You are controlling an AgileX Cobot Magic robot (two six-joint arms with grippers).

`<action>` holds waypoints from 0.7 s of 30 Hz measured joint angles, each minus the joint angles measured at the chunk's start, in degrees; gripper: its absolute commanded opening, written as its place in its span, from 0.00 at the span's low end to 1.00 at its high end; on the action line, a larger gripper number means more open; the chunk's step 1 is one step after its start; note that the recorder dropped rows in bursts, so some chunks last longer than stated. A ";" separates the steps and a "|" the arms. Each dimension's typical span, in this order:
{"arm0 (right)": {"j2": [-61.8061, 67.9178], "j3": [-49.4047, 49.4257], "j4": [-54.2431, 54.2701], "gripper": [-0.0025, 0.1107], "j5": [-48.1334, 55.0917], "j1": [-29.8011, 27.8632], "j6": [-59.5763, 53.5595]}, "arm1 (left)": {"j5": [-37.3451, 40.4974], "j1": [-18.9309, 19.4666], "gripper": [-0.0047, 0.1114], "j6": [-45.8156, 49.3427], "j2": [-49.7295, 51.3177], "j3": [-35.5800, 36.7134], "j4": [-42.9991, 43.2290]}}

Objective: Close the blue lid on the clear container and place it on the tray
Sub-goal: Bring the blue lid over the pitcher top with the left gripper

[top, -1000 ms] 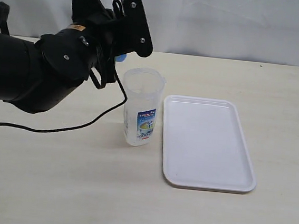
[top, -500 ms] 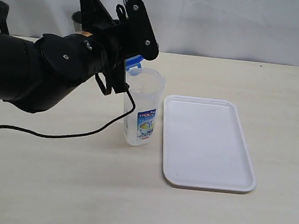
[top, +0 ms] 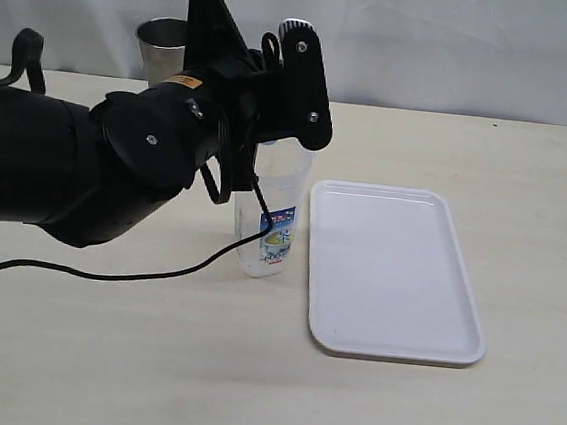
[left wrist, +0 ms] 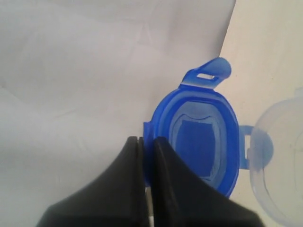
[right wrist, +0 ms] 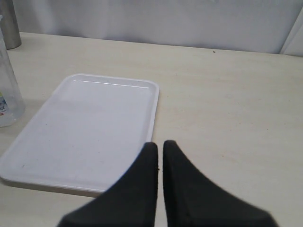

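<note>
While the left claw (left wrist: 146, 141) pinches the blue lid (left wrist: 201, 137) by the clear container (top: 288, 188) rim, the right claw (right wrist: 159, 145) is pressed together, empty

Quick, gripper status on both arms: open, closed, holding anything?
Left gripper: closed on the rim of the blue lid.
Right gripper: closed, holding nothing.

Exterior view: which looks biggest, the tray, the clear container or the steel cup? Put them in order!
Biggest: the tray.
Middle: the clear container.
Smallest-looking: the steel cup, but it stands farther back and the arm hides part of it, so that is unsure.
</note>
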 measured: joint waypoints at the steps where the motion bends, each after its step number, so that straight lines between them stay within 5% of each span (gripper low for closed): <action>1: 0.00 0.00 0.00 0.06 0.00 0.00 0.00 | -0.16 0.00 0.04 -0.01 0.00 0.00 -0.13; 21: 0.00 0.00 0.00 0.06 0.00 0.00 0.00 | -3.98 -2.87 0.04 -0.01 0.00 0.00 0.40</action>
